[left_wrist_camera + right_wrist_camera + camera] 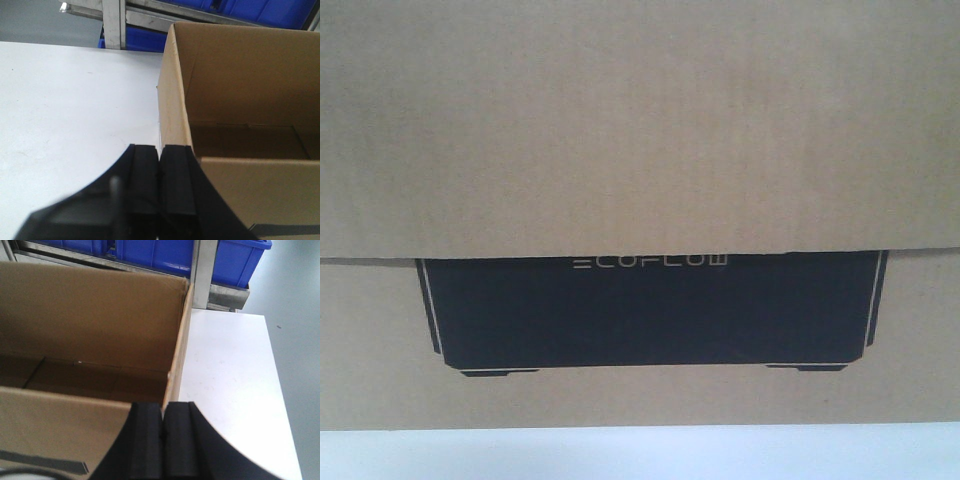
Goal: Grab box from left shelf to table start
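The cardboard box [640, 130] is seen resting on the white bench [65, 110], its open top facing up and its printed side filling the front view, where a black panel [650, 310] with lettering is shown. The box is judged to be already off the shelf and set down on the bench, or very nearly so.

Each side wall is pinched at its upper edge. The left gripper [160, 165] is closed on the box's left wall, one finger outside and one inside, with almost no gap between the pads. The right gripper [162, 425] is closed in the same way on the right wall. The two-sided hold is judged to be chosen because the box is wide and thin-walled: its weight is shared between the walls, and tipping is prevented.

Behind the box a metal shelf frame [202, 270] holding blue bins [150, 252] is visible, close to the bench's far edge. The inside of the box appears bare, though its floor is only partly shown.

A release of both walls is judged to be the remaining step.
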Robot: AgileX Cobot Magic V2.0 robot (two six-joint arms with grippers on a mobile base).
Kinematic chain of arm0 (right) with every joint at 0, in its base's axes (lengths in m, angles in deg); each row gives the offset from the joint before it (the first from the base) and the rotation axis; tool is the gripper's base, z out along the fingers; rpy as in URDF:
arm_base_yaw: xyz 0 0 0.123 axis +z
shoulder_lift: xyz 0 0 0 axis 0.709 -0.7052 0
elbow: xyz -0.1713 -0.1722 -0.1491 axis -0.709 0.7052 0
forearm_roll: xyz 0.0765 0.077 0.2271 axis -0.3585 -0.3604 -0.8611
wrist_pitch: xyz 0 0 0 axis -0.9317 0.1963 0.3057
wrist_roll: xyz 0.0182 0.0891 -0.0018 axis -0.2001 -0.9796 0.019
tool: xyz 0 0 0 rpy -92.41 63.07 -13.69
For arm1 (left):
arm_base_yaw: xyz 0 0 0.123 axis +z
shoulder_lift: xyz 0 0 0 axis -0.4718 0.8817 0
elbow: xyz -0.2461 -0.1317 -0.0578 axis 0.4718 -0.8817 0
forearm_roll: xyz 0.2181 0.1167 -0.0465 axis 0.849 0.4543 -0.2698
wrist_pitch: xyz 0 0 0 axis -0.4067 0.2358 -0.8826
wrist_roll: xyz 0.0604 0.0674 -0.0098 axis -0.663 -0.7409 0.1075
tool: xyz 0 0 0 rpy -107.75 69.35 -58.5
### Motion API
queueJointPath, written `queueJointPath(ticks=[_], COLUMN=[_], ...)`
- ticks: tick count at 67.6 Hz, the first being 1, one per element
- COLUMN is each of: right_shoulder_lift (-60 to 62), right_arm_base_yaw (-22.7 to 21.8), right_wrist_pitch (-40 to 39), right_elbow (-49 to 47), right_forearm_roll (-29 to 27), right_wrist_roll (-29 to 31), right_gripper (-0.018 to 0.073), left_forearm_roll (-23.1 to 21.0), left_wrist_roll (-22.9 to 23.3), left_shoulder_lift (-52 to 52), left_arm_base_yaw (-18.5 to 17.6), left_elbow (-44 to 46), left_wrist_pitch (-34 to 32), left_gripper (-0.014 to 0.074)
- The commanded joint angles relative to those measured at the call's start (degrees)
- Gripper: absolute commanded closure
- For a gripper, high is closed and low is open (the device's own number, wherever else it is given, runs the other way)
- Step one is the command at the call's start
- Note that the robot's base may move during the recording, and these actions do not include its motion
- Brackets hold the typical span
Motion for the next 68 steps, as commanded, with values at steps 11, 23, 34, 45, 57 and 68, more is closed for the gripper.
queueJointPath(ticks=[11, 23, 34, 45, 57, 68], right_shoulder_lift=[14.3, 17.8, 17.8, 17.8, 17.8, 17.8], right_arm_base_yaw=[-0.1, -0.1, -0.1, -0.1, -0.1, -0.1], right_wrist_pitch=[-16.4, -21.8, -21.7, -21.7, -21.8, -21.8], right_elbow=[16.6, 21.7, 21.7, 21.7, 21.8, 21.8], right_forearm_roll=[0.8, 0.8, 0.8, 0.8, 0.8, 0.8], right_wrist_roll=[0.6, 0.6, 0.6, 0.6, 0.6, 0.6], right_gripper=[0.0503, 0.0503, 0.0503, 0.0503, 0.0503, 0.0503], left_forearm_roll=[6.1, 6.2, 6.2, 6.2, 6.2, 2.3], left_wrist_roll=[-0.1, -0.1, -0.1, -0.1, -0.1, -0.1], left_shoulder_lift=[-11.1, -13.9, -13.9, -13.9, -13.9, -13.9], left_arm_base_yaw=[0.0, 0.0, 0.0, 0.0, 0.0, -0.1], left_elbow=[-15.9, -20.3, -20.3, -20.3, -20.3, -20.4], left_wrist_pitch=[-18.9, -23.1, -22.3, -22.3, -22.3, -22.3], left_gripper=[0.0696, 0.0696, 0.0696, 0.0696, 0.0696, 0.0696])
